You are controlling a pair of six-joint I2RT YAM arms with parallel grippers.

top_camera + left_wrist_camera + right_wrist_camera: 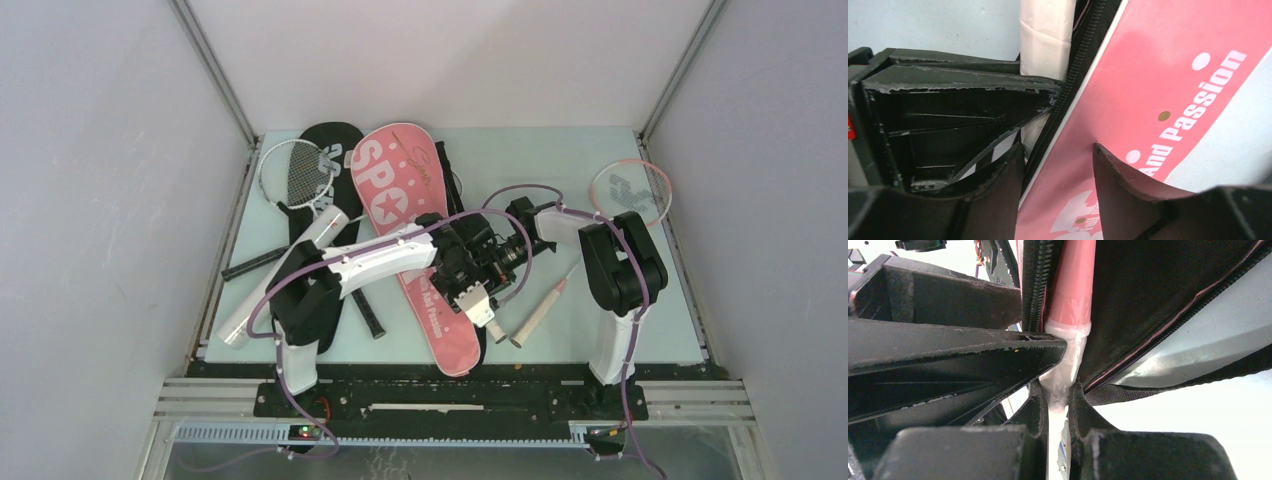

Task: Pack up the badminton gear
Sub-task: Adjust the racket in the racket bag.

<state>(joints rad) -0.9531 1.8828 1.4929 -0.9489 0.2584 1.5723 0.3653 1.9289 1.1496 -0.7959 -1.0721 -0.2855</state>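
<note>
Both arms lean in over the middle of the pale green surface (520, 160), their claws crowded close together above the narrow lower half of the long pink "SPORT" racket cover (395, 190). That cover runs from the far middle of the surface down towards the near edge.

The left claw (1058, 150) stands part-way open, its two black fingers (1003, 195) spread over the cover's pink printed face beside the black zip (1068, 85). I cannot tell whether they touch the fabric.

The right claw (1055, 387) is pinched tight on the white wrapped end of a pink and white handle (1073, 290), which lies along the zip right at the cover's opened edge, with the black lining (1158, 290) showing next to it.

The pink-framed racket (632, 190) lies apart at the far right, its white grip slanting down to end near the cover's lower tip. On the left are the black racket cover (325, 140), the white-framed racket (292, 172) partly over it, and the long white tube (250, 312), which slants towards the near left corner under the left arm.
</note>
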